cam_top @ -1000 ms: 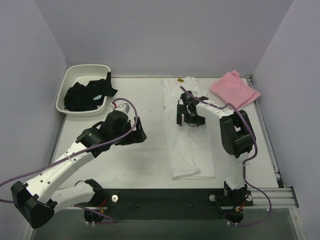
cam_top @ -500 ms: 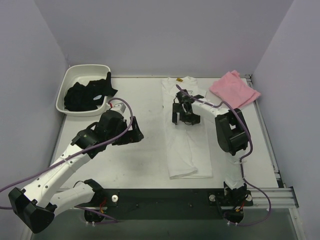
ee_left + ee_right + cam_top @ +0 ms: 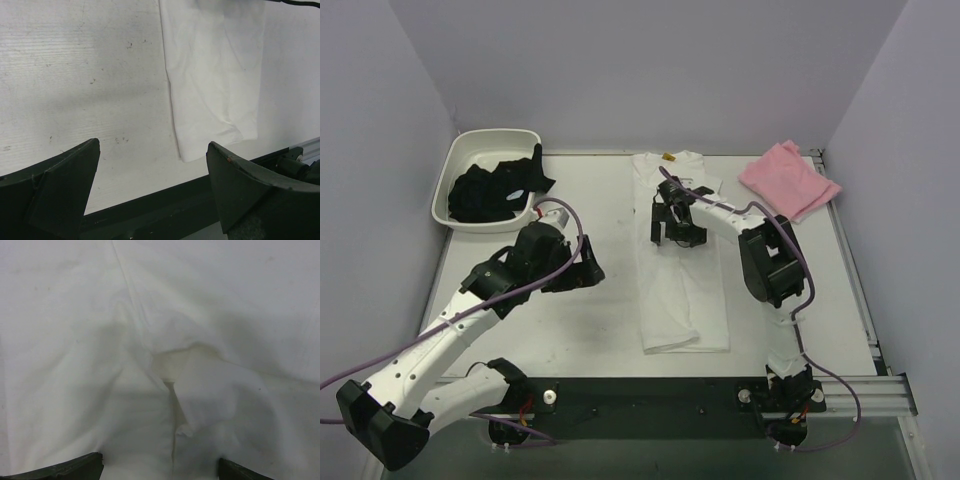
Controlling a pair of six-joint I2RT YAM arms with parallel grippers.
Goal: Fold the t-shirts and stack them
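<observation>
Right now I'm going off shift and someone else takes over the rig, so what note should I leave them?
Left gripper: open, empty, over the bare table left of the white tee.
Right gripper: open, low over the white tee's upper half, nothing clamped.
White tee: laid out as a long narrow strip mid-table, collar at the far end.
Pink tee: folded at the far right corner, apart from the white one.
Done: the white tee looks narrowed lengthwise.
Left: fold it short, stack the two.

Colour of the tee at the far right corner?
The tee is plain pink; top external view shows it best.
</observation>
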